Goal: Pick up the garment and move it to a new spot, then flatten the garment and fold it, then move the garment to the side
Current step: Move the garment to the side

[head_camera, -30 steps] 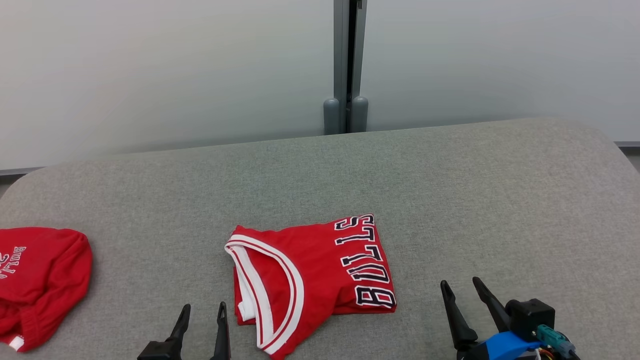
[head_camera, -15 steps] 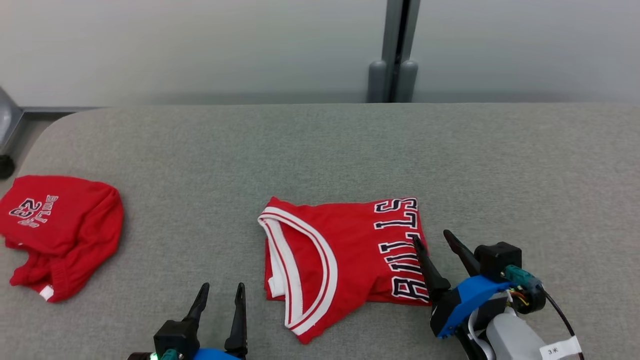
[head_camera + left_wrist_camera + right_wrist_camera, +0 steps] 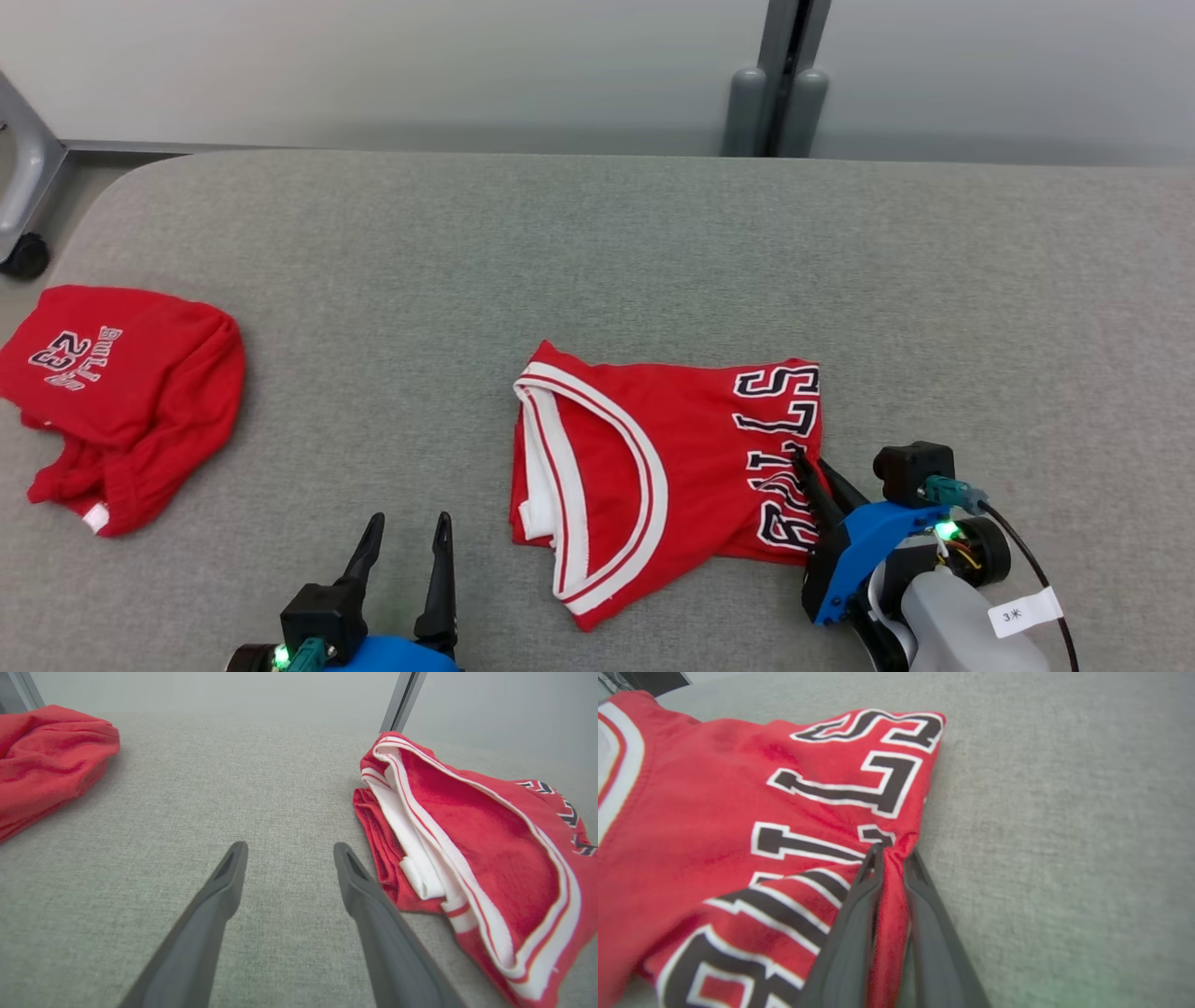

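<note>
The red jersey (image 3: 653, 467) is found near the middle of the grey padded surface (image 3: 597, 261), lying as a compact, roughly square packet of several layers, so the folding appears to be done and the move to the side is judged to be the step in hand. The right gripper (image 3: 810, 459) is set at the jersey's right-hand edge, beside the dark lettering (image 3: 780, 420). In the right wrist view its two fingers are seen drawn nearly together, with a ridge of red cloth clamped between them (image 3: 894, 851). That edge is probably chosen because the layers meet there, so the packet may be dragged or lifted without opening. Whether every layer is caught cannot be told. The left gripper (image 3: 410, 518) is held with its fingers well apart and nothing between them (image 3: 289, 845), just beside the jersey's left edge, where the white-trimmed opening (image 3: 661, 485) is stacked. It is presumably kept there so the looser side can be taken or steadied if the packet sags. A second red garment (image 3: 121, 392) is bunched at the far left, well apart from both grippers.
</note>
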